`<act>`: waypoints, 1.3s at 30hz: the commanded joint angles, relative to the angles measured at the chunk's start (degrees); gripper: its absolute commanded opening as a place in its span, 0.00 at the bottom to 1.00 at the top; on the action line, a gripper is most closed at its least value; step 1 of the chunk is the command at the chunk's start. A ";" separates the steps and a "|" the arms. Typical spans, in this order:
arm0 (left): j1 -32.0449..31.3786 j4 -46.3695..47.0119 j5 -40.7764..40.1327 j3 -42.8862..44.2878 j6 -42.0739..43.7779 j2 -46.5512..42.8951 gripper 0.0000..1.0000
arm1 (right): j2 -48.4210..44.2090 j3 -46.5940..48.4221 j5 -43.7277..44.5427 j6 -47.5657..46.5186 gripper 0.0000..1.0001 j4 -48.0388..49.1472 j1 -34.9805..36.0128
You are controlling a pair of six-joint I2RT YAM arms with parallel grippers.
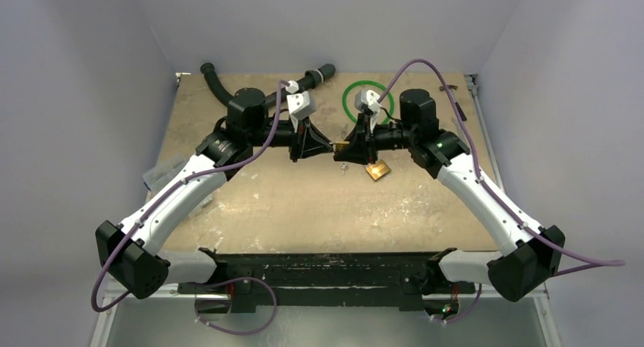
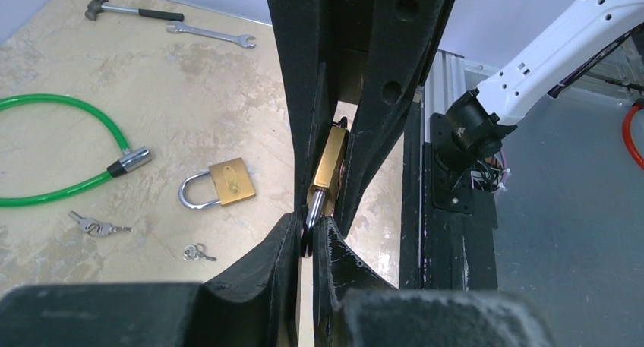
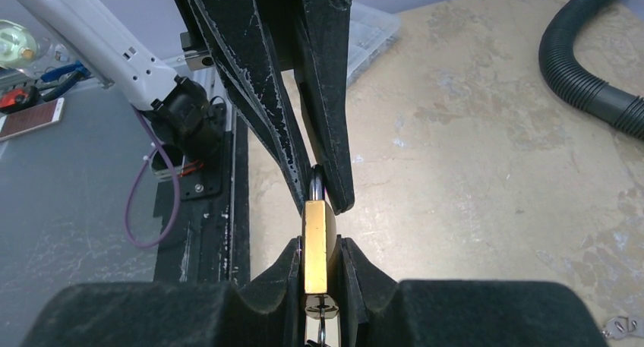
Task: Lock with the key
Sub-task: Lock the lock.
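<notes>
The lock, a small brass padlock, is held in the air between both grippers. My right gripper is shut on its brass body. My left gripper is shut on its silver shackle. The brass body also shows in the left wrist view, between the right fingers. The key, small and silver, shows at the lock's keyhole end, between the right fingers. In the top view the left gripper and the right gripper meet tip to tip above the table's middle.
A second brass padlock lies on the table; it shows in the top view too. Near it are a green cable loop, two small key bunches, a hammer and a wrench. A black hose lies at the back.
</notes>
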 commanded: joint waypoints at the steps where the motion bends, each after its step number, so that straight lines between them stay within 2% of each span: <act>1: -7.74 13.68 7.52 0.54 -2.39 2.24 0.00 | 2.67 0.76 -6.07 1.46 0.00 12.18 7.26; 5: -7.56 7.77 5.79 1.14 0.61 1.07 0.00 | 2.34 0.84 -6.80 1.12 0.00 11.64 7.18; 8: -4.56 6.15 5.19 0.78 0.39 0.23 0.00 | 1.69 0.42 -5.49 1.93 0.00 10.83 5.76; 10: 0.53 7.90 4.44 -0.09 -2.25 -0.59 0.00 | 1.12 -0.54 -5.25 4.29 0.00 12.66 3.70; 12: 5.44 13.40 4.55 -1.76 -8.31 -1.31 0.00 | 0.74 -1.52 -5.16 7.12 0.00 14.56 1.38; 15: 9.45 17.73 4.65 -3.39 -11.45 -2.18 0.00 | 0.49 -2.27 -4.69 9.90 0.00 16.01 -0.74; 31: 9.61 20.27 5.52 -3.23 -11.04 -2.40 0.00 | 1.40 -2.32 -4.63 13.49 0.02 18.51 -2.38; 34: 9.65 15.78 4.96 -1.94 -8.12 -2.57 0.00 | 2.05 -0.85 -5.46 12.44 0.41 15.38 -3.67; 35: 9.65 12.64 4.15 -1.37 -6.13 -2.56 0.00 | 2.16 -0.48 -5.86 11.83 0.49 14.14 -4.31; 39: 9.81 3.80 4.17 -0.12 0.28 -2.63 0.00 | 1.92 0.79 -6.61 8.43 0.64 9.61 -7.73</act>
